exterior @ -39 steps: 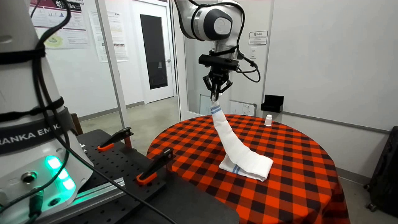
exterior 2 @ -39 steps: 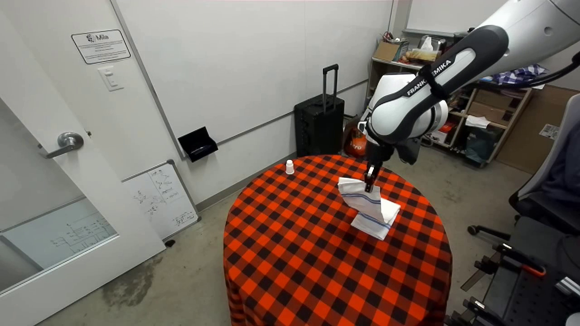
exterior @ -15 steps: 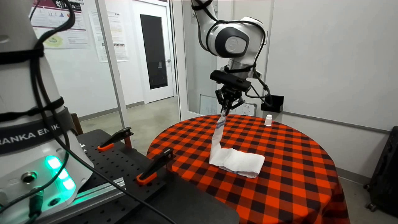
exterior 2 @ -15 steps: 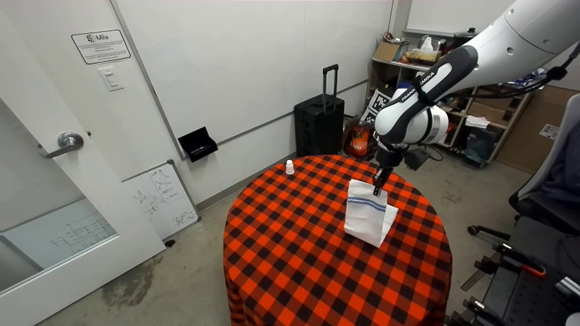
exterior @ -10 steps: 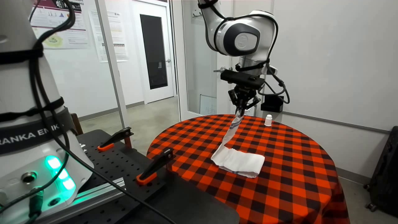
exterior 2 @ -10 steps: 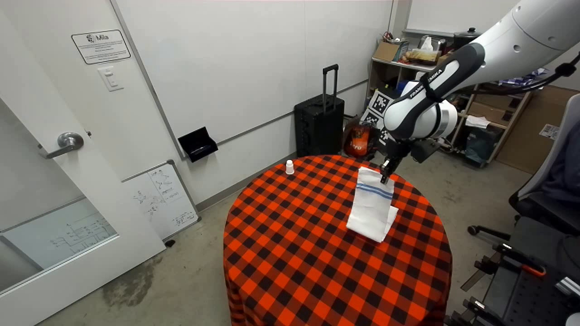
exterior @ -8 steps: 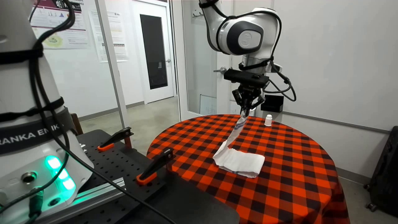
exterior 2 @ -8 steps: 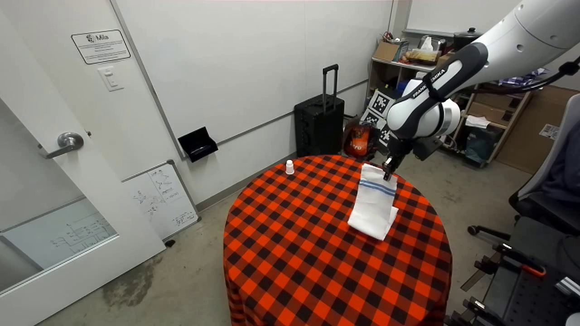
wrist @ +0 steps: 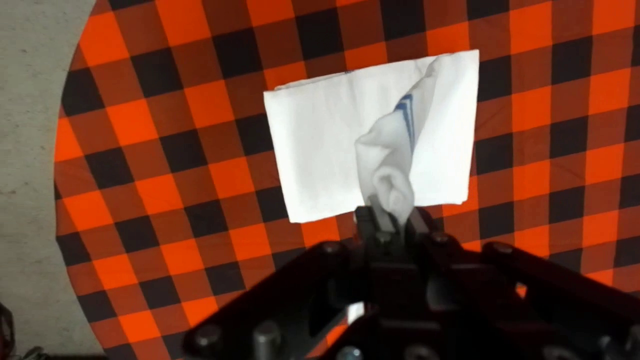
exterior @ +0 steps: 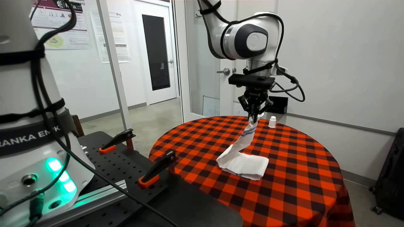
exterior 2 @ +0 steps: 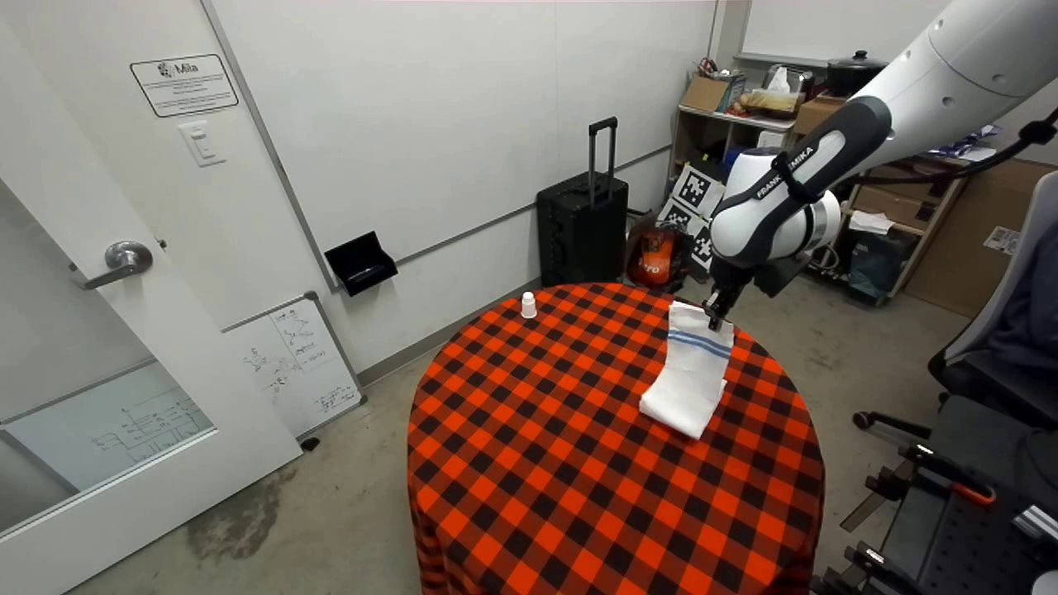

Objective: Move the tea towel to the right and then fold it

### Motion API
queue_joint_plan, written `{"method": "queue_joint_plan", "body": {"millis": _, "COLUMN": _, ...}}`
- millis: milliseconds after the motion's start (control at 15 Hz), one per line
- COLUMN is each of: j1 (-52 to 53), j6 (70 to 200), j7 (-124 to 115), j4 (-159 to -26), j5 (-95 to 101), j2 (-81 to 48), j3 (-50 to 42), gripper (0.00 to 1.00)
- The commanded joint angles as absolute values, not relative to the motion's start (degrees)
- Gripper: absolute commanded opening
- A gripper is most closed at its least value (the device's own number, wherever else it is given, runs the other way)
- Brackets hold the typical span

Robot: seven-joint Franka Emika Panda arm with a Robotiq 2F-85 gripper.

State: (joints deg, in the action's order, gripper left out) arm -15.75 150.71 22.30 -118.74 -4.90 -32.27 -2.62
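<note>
Gripper (exterior: 253,120) pressed together on one end of the tea towel (exterior 2: 689,372), with this end bunched and raised above the checked counter (exterior: 303,170). From the gripper, rest of the tea towel toward the near side in both exterior views, through a hanging strip (exterior: 244,142) going down also to the left. In an exterior view, flat folded part (exterior: 244,165) on the counter, long axis roughly left to right, bend at its left end, gripper beyond its far edge. Folding probably the step in hand, but not complete; next needed, by judgement, a lowering toward the near side, so as to cover the flat folded part with the strip. Small white container (exterior 2: 529,306) upright on the counter, far, well apart from the tea towel; content hidden. Open black box (exterior 2: 361,268) farther, beyond the counter; inside too dark to tell.
</note>
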Motion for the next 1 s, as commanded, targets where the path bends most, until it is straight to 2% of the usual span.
{"method": "queue_joint_plan", "body": {"millis": 0, "j1": -12.7, "j6": 152.4, "j7": 16.9, "j4": -114.6, "j5": 0.5, "j2": -36.0, "j3": -5.7, "gripper": 0.02}}
{"method": "queue_joint_plan", "body": {"millis": 933, "j1": -11.3, "j6": 152.9, "j7": 9.8, "j4": -99.9, "j5": 6.4, "j2": -52.9, "j3": -10.4, "gripper": 0.02}}
